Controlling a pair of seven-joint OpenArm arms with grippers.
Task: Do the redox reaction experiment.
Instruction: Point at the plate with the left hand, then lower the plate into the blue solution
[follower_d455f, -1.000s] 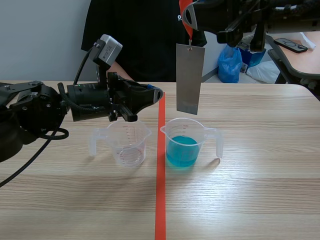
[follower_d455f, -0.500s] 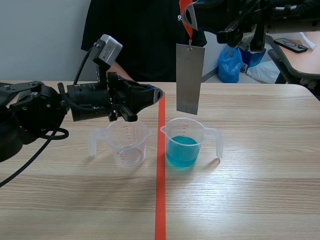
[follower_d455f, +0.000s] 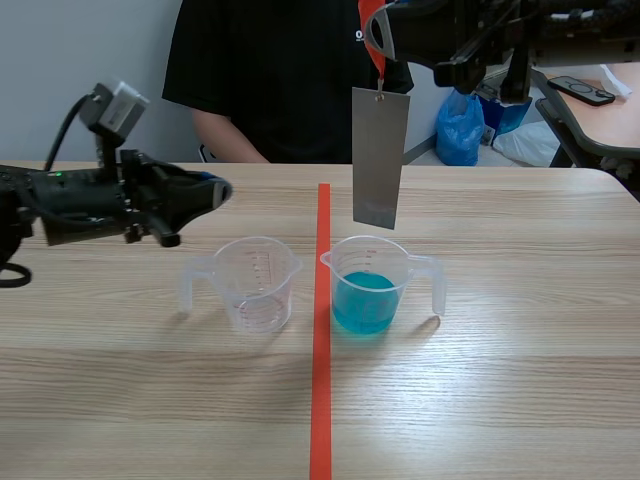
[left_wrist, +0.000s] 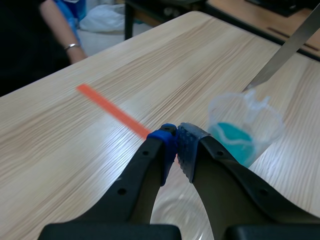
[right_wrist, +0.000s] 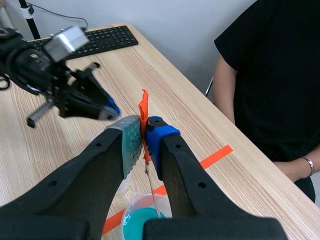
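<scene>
On the far left, the left gripper (follower_d455f: 215, 190) hovers above the light wooden table (follower_d455f: 520, 380). Its two fingers are pressed together with nothing between them, as the left wrist view (left_wrist: 176, 145) also shows.

There are two clear plastic measuring cups with handles. The first, the empty clear cup (follower_d455f: 258, 285), stands at about 4 o'clock from the left gripper, well apart from it. The second, the clear cup with blue liquid (follower_d455f: 368, 285), stands at 3 o'clock from the empty one, just beside it, with the red tape line between them.

At 12 o'clock from the blue cup hangs one flat grey metal plate (follower_d455f: 380, 158), upright, with its lower edge near the rim. It hangs from one thin orange-red ribbon (follower_d455f: 378, 65). The right gripper (follower_d455f: 378, 30) is clenched on this orange-red ribbon.

One person in a black shirt (follower_d455f: 270, 70) sits behind the table.
</scene>
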